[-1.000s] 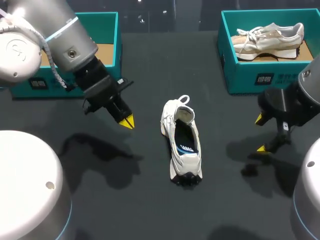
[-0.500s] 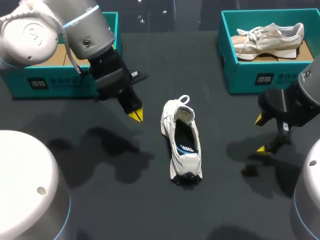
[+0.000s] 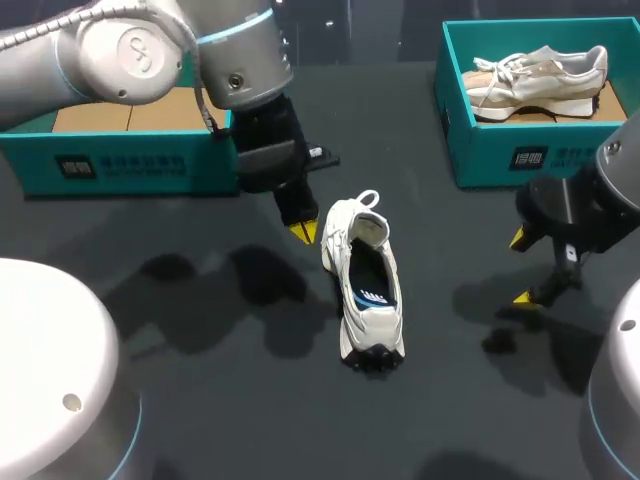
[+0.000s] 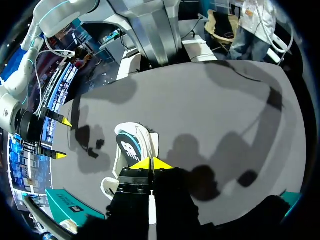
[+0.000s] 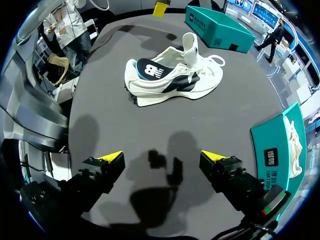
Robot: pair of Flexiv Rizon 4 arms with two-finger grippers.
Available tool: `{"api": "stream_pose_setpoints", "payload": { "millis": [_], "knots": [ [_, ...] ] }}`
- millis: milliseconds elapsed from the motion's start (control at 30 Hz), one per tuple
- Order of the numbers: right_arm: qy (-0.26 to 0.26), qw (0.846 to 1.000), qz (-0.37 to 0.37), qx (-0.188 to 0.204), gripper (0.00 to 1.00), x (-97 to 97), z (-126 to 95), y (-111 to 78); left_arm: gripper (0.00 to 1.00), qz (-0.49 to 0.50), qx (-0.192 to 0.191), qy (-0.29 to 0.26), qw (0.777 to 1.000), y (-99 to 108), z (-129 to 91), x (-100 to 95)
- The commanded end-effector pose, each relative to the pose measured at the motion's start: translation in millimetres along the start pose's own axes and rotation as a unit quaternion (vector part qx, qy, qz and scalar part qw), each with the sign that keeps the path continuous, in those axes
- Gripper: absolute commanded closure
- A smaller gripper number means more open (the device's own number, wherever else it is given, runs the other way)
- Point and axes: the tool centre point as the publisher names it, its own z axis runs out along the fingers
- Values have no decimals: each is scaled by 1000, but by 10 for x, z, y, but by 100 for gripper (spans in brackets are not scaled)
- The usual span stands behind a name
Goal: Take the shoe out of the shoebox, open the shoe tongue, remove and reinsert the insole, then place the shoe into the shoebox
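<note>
White shoe (image 3: 365, 325) lay on the dark table (image 3: 230, 420) at mid-scene, out of any box, with its tongue (image 3: 367, 228) standing up at the far end and the dark insole (image 3: 372, 290) showing inside. What changed in the last second was my left arm. It swung in from the left, away from the front of the left shoebox (image 3: 120, 165), and brought the left tool (image 3: 303, 232) right across. It ended just beside the shoe's far left side, with its yellow tips pressed together and nothing held. In the left wrist view the shoe sat just ahead of those joined tips. My right arm did not move. The right tool (image 3: 520, 268) hung at the right of the table, well apart from the shoe, with its tips spread wide and empty. The right shoebox (image 3: 500, 150) at the far right held a beige shoe (image 3: 540, 72) that neither tool was near. I judged that the left arm's approach meant the work on the shoe itself was about to begin. That was most likely at the tongue or the insole, since the shoe was out and the insole was seated. With its tips together, the left tool could nudge or pry but would have to spread before it could grip.
</note>
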Motion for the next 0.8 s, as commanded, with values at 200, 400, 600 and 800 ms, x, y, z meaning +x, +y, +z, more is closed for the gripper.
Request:
{"api": "stream_pose_setpoints", "payload": {
  "millis": [200,400,600,800],
  "knots": [
    [-1,1000,0,0,0,13,-2,-9,100,19,18,54,998,67,181,-157],
    [-1,1000,0,0,0,13,-2,-9,100,54,39,66,996,9,424,-289],
    [-1,1000,0,0,0,13,-2,-9,100,54,39,66,996,9,424,-289],
    [-1,1000,0,0,0,13,-2,-9,100,63,26,84,994,-22,619,-380]
  ]
}}
